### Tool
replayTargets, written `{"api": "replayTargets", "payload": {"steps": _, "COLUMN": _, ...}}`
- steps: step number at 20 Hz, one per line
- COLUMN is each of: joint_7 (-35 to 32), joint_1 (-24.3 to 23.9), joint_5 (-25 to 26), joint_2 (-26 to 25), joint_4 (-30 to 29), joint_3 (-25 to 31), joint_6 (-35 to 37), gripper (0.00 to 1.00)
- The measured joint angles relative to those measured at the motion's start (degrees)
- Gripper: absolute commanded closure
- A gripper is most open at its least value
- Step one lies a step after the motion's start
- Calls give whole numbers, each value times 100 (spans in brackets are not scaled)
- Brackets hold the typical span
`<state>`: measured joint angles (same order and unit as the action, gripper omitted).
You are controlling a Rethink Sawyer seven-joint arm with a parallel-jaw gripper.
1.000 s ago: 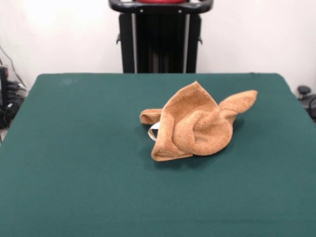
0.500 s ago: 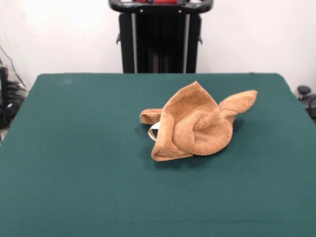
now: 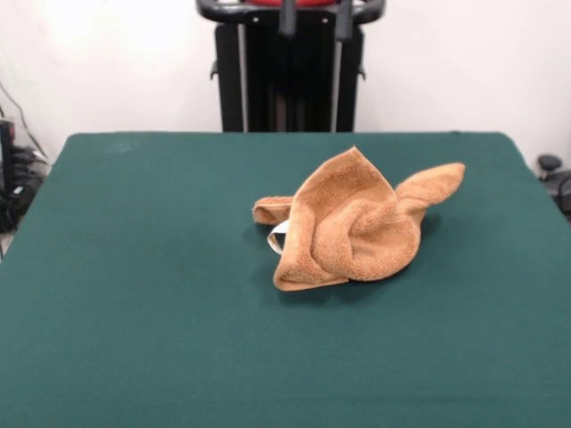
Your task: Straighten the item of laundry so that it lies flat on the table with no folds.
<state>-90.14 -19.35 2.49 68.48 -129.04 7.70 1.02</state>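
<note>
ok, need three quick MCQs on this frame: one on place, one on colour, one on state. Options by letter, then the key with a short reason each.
1. Where does the towel lie on the table?
A. near the middle, slightly right
B. at the front left corner
C. hanging over the edge

2. What colour is the table covering?
A. white
B. dark green
C. red

3. What state is the towel in?
A. spread flat
B. rolled into a tube
C. crumpled in a heap with folds

Key: 1 A, it sits near the centre, well clear of every edge. 2 B, green cloth covers the whole top. 3 C, layers overlap and one corner sticks up.
</note>
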Motion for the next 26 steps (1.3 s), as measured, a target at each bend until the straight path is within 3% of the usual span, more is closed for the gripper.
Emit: {"api": "replayTargets", "payload": {"steps": 26, "joint_7": -1, "joint_1": 835, "joint_5": -188, "joint_2": -1255, "joint_4": 12, "joint_3": -625, "joint_6": -1281, "gripper": 0}}
